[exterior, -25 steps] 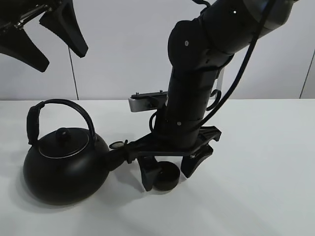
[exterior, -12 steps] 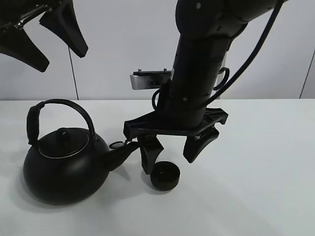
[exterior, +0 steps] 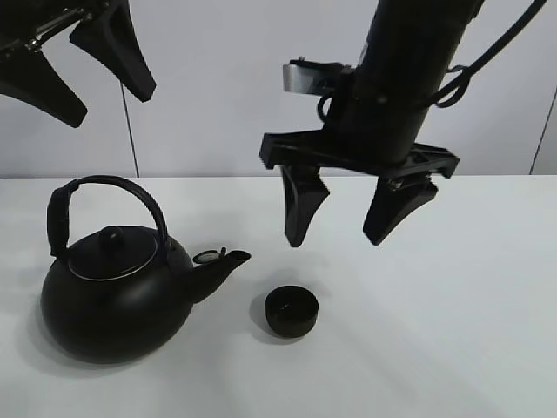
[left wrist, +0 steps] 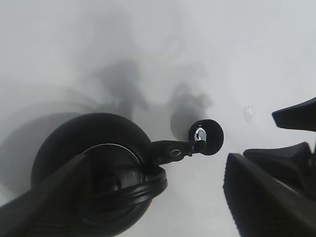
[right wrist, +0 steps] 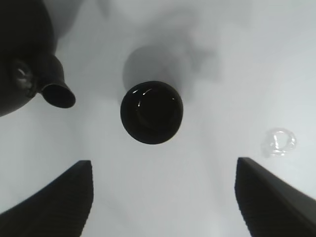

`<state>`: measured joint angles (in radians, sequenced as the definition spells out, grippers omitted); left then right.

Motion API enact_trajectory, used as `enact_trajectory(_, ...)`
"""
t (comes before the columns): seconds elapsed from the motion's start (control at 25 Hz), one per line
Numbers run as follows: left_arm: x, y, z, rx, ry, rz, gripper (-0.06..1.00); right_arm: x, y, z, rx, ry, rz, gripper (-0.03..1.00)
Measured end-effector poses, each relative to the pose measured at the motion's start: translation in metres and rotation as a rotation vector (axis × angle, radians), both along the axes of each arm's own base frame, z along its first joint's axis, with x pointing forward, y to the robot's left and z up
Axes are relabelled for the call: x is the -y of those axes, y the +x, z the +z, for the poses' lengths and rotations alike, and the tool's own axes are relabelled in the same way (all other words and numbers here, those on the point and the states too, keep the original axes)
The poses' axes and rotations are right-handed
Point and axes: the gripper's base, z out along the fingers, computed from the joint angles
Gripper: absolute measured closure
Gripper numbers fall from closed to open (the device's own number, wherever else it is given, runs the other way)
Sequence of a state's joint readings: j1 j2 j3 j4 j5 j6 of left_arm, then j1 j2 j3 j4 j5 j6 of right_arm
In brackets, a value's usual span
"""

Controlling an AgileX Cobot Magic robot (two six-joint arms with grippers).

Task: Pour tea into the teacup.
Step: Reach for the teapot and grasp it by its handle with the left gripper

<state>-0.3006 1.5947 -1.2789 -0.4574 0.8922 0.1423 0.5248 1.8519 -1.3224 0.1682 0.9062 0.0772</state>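
The small matte black teacup (exterior: 291,312) stands upright on the white table, just right of the spout (exterior: 228,259) of the big black kettle (exterior: 113,292). My right gripper (exterior: 336,237) hangs open and empty above the cup, apart from it. In the right wrist view the cup (right wrist: 151,112) lies between the open fingers (right wrist: 54,197), with the spout (right wrist: 57,91) beside it. My left gripper (exterior: 109,104) is open and empty, high above the kettle. The left wrist view shows the kettle (left wrist: 98,168) and the cup (left wrist: 206,137) far below.
The white table (exterior: 452,331) meets a pale wall behind. A small clear drop or ring lies on the table right of the cup (right wrist: 279,140). The right arm's dark fingers show at the edge of the left wrist view (left wrist: 296,116).
My right gripper, which stood open around the teacup at table level, has risen up and to the right. The cup stays on the table. The left arm and kettle have not moved.
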Motion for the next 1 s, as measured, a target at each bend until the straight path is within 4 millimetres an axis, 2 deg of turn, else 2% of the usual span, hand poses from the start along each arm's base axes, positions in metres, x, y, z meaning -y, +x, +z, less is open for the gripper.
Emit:
enact_trajectory(0.2, 0.000, 0.000, 0.000, 0.001, 0.000, 0.000, 0.41, 0.027, 0.001, 0.029, 0.026, 0.018, -0.061, 0.42)
enact_trajectory(0.56, 0.000, 0.000, 0.000, 0.001, 0.000, 0.000, 0.41, 0.069, -0.008, 0.070, 0.060, 0.027, -0.111, 0.42)
enact_trajectory(0.8, 0.000, 0.000, 0.000, 0.001, 0.000, 0.000, 0.41, 0.097, -0.015, 0.072, 0.037, 0.011, -0.159, 0.42)
enact_trajectory(1.0, 0.000, 0.000, 0.000, 0.001, 0.000, 0.000, 0.41, 0.100, -0.014, 0.071, 0.035, 0.013, -0.169, 0.42)
